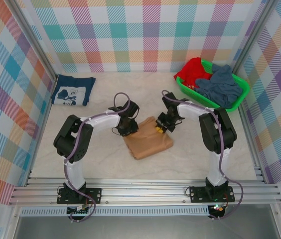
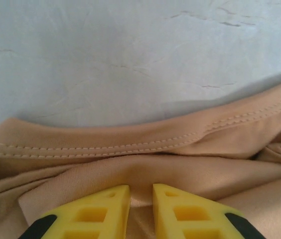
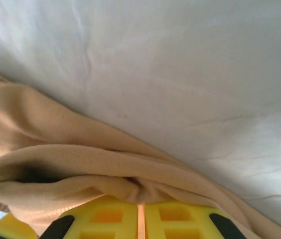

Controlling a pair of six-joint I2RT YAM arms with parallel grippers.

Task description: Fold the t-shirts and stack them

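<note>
Left gripper [image 2: 141,201] part open over, right gripper [image 3: 140,214] pinched shut on far edge of tan-orange t-shirt [image 1: 148,142] (folded, mid-table, between both arms). Navy t-shirt [image 1: 70,93] folded flat at far left, well apart from it.

Left arm [image 1: 99,120] and right arm [image 1: 215,130]: black joints, white-wrapped links, grey-purple cables [image 1: 122,94] looping alongside. Black bases [image 1: 78,193]. Yellow fingers [image 2: 98,211], rectangular cut-outs, black behind.
</note>
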